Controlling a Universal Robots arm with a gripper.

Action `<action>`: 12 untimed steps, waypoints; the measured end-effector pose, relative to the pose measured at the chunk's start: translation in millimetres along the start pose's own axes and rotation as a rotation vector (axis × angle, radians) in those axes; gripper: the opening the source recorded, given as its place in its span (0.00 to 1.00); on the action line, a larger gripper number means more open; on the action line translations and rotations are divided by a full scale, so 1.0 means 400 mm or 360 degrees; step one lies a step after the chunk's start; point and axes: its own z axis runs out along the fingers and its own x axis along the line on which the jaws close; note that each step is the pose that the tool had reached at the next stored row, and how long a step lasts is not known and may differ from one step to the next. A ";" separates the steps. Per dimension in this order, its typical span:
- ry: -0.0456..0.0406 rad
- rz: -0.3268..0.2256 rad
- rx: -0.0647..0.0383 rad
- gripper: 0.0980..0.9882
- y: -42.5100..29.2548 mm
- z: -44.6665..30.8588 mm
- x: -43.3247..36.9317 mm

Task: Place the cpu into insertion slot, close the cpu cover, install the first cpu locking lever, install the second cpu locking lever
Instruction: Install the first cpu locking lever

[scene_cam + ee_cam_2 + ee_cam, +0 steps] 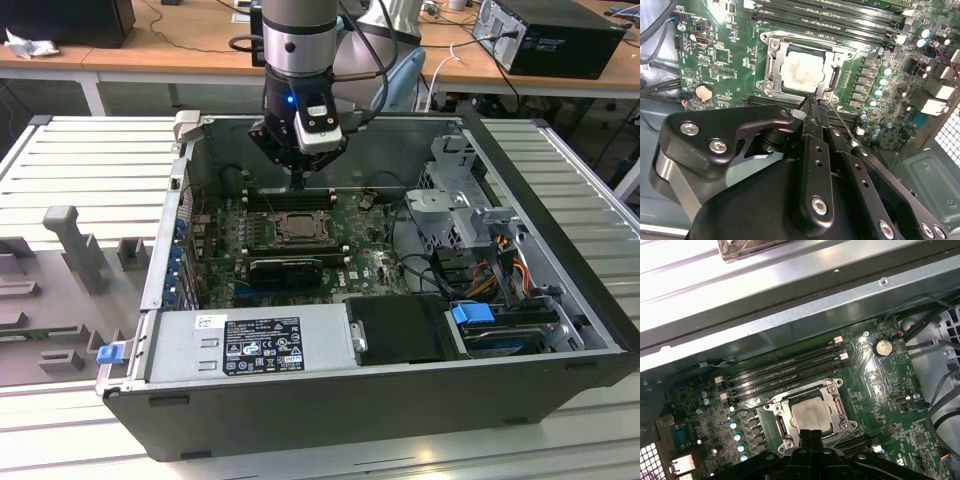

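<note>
The cpu (801, 70) lies flat in the insertion slot (297, 228) on the green motherboard, its silver-grey top showing in both wrist views (811, 415). The cpu cover (832, 77) is down around it, framing the chip (840, 410). My gripper (812, 102) hangs just above one corner of the socket, fingers pressed together with nothing visible between them. A thin metal lever rod (845, 125) runs slantwise right beside the fingertips. In the exterior view the gripper (300, 183) points down just behind the socket.
Long black memory slots (840, 15) lie close beside the socket. A coin cell (883, 346) sits further off on the board. The case also holds a power supply (250, 345), a drive cage (460, 200) and loose cables (500, 270). The case walls enclose the motherboard.
</note>
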 end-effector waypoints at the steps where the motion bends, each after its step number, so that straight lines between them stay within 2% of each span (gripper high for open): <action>1: 0.0000 -0.0007 0.0000 0.01 0.000 0.000 0.000; 12: 0.0009 -0.0182 -0.0003 0.01 0.000 0.000 0.000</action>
